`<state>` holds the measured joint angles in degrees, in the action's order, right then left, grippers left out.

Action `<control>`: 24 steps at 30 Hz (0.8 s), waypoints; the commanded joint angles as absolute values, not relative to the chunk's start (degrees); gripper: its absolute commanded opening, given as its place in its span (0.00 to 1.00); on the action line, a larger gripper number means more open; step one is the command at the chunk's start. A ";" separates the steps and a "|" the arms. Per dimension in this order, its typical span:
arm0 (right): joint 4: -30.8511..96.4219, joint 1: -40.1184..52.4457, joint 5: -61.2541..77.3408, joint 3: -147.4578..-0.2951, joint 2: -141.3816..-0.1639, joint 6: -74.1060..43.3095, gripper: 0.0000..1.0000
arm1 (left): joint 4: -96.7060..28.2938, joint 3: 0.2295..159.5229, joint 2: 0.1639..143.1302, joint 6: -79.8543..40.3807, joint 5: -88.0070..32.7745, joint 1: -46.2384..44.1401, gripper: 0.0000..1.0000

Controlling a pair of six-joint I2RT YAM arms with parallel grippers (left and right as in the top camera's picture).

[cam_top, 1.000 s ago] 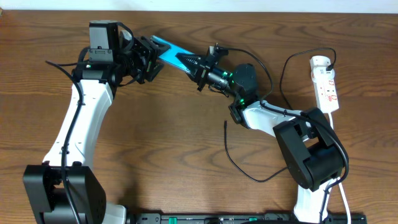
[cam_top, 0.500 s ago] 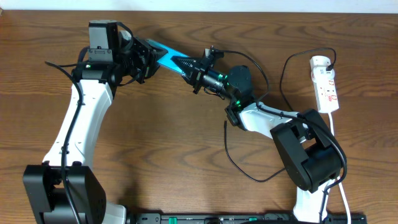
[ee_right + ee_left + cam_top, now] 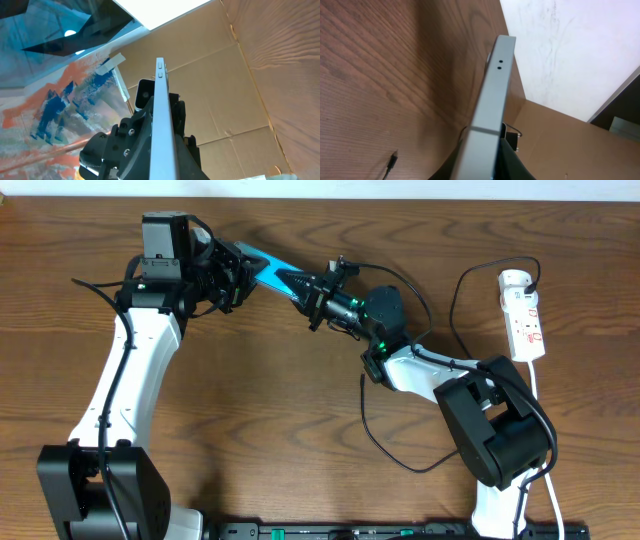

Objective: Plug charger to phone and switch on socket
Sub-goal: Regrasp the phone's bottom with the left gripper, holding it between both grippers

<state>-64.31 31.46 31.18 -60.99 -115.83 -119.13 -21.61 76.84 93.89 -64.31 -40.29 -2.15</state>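
Slim rectangular smartphone (image 3: 268, 270), turquoise screen up, held clear of brown wooden bench (image 3: 280, 400) near 12 o'clock, tilted. Edge-on in both wrist views: thin grey metal rim (image 3: 492, 100). Left fingers closing around its 9 o'clock end, clamped at its 3 o'clock end by right fingers (image 3: 305, 284). Thin black charger cable (image 3: 362, 385) lying loose toward 5 o'clock. Narrow white power strip (image 3: 525, 320) at 3 o'clock, well apart.

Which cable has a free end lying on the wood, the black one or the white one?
The thin black charger: its plug tip lies loose on the table. The white lead leaves the socket and runs toward the near edge.
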 commanded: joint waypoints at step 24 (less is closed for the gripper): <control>-65.36 32.36 25.63 -61.23 -115.42 -117.40 0.01 | -21.47 76.93 94.19 -62.85 -38.70 -2.24 0.07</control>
<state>-64.55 32.01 28.27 -60.99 -115.83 -121.27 -20.53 76.84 93.89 -62.94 -39.92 -2.09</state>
